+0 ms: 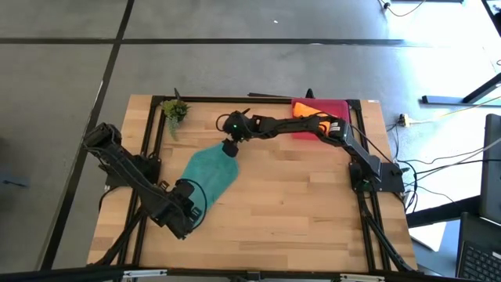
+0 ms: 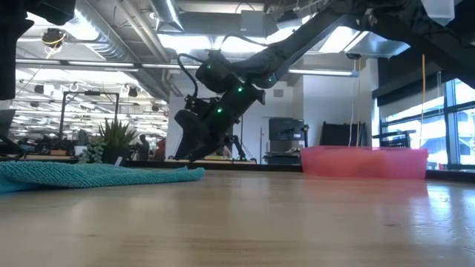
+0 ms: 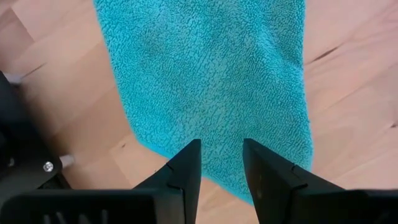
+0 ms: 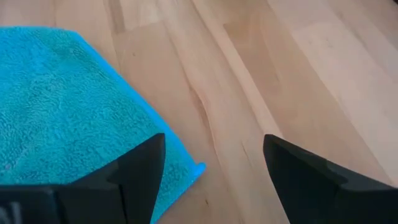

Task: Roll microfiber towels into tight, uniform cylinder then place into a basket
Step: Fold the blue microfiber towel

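The teal towel [image 1: 208,175] lies spread flat on the wooden table, also seen in the low view [image 2: 96,176]. My left gripper [image 3: 221,157] hovers open over the towel's near-left end [image 1: 196,205], and towel [image 3: 211,68] shows between its fingertips. My right gripper [image 4: 214,155] stands wide open over the towel's far corner [image 4: 198,168], low above the table [image 2: 194,152] and reaching in from the right [image 1: 230,150]. The orange towel [image 1: 305,110] lies in the pink-red basket [image 1: 338,108] at the far right, partly hidden by my right arm.
A small potted plant [image 1: 175,110] stands at the table's far left corner. The basket [image 2: 364,162] sits against the far edge on the right. Bare wood lies between the towel and the table's right and near edges [image 1: 313,211].
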Motion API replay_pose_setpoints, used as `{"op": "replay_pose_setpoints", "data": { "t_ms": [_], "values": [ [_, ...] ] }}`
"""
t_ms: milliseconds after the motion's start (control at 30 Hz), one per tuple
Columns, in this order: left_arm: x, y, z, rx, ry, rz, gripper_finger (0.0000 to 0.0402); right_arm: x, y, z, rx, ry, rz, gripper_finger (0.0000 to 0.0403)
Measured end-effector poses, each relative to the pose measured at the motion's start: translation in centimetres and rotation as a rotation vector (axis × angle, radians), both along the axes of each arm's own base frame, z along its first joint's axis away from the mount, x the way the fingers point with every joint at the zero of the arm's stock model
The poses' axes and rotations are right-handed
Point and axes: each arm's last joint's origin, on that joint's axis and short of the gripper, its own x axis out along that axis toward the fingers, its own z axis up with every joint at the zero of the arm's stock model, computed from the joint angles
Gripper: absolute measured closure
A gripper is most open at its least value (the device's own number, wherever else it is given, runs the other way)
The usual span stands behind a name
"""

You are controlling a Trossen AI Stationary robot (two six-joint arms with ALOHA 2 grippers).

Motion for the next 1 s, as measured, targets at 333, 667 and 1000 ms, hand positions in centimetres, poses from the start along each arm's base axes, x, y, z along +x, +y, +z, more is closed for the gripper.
{"op": "replay_pose_setpoints", "data": {
  "t_ms": [333, 667, 1000],
  "values": [
    [0.0, 0.0, 0.0, 0.001, 0.001, -0.004, 0.029, 0.0, 0.1, -1.4, 0.044, 0.027, 0.008, 0.0131],
    [-0.1, -0.1, 0.0, 0.001, 0.003, -0.008, 0.029, 0.1, 0.1, -1.5, 0.045, 0.019, 0.008, 0.0131],
    [-0.1, -0.1, 0.0, 0.004, 0.006, -0.01, 0.029, 0.2, 0.1, -2.0, 0.042, 0.024, 0.013, 0.0143]
  ]
}}
